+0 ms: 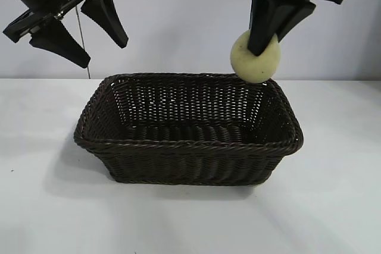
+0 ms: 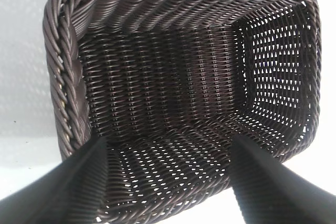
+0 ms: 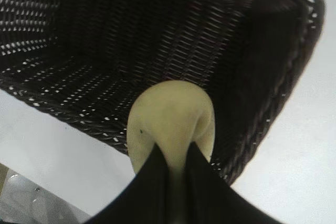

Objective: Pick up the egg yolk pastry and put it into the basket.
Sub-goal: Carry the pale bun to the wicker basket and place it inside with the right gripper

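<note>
The dark brown wicker basket (image 1: 189, 162) stands mid-table and is empty inside. My right gripper (image 1: 262, 50) is shut on the pale yellow egg yolk pastry (image 1: 256, 57) and holds it in the air above the basket's far right corner. In the right wrist view the pastry (image 3: 170, 116) is squeezed between the two black fingers, with the basket (image 3: 157, 35) below. My left gripper (image 1: 102, 52) hangs open and empty above the basket's far left side; its wrist view looks down into the basket (image 2: 184, 9).
White table (image 1: 53, 206) all around the basket. A pale wall lies behind. A thin cable (image 1: 83, 46) hangs by the left arm.
</note>
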`<state>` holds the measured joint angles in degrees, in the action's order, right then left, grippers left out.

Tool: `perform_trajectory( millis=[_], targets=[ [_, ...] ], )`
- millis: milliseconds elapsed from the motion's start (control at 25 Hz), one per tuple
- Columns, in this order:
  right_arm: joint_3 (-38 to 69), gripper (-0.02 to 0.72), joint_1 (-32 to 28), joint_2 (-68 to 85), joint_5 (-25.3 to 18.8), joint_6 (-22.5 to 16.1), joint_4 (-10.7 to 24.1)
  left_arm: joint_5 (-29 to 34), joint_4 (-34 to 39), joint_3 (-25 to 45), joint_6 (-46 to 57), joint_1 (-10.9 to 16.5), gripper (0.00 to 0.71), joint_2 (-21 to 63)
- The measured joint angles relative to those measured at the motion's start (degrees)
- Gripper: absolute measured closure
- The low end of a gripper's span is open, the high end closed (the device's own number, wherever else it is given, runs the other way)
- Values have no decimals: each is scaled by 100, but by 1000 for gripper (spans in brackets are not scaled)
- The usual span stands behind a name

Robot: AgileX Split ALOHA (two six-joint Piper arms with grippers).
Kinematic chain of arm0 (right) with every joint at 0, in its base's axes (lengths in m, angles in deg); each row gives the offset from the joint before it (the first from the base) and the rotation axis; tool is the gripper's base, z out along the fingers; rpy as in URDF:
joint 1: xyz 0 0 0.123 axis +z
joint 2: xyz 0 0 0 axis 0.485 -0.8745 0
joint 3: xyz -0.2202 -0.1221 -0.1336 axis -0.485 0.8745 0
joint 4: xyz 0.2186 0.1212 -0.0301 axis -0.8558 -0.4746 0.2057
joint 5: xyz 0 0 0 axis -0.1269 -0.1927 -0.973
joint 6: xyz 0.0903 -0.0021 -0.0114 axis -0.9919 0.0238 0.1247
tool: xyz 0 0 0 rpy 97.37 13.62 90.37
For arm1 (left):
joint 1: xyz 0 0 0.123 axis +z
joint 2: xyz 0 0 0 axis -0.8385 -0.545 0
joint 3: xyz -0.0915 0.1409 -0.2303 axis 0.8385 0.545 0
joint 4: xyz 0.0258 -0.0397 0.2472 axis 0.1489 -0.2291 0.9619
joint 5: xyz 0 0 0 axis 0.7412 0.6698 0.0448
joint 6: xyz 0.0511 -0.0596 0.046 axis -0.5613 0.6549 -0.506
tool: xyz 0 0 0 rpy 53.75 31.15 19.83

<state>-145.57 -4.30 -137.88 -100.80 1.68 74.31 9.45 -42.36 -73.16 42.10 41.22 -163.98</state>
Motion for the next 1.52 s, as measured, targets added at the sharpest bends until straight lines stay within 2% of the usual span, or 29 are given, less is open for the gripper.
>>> perform_trajectory(
  millis=[360,840,1000,1280,1520],
  targets=[
    [22,659,179,-226,426,-253,158,25,0,0,-6,0,225,0],
    [27,643,179,-1191,1072,-516,147,43,0,0,-6,0,225,0],
    [27,568,179,-1191,1140,-561,147,38,0,0,-6,0,225,0],
    [27,299,179,-1172,1073,-561,142,38,0,0,-6,0,225,0],
    [-111,269,127,-914,725,-518,118,38,0,0,-11,0,225,0]
  ],
)
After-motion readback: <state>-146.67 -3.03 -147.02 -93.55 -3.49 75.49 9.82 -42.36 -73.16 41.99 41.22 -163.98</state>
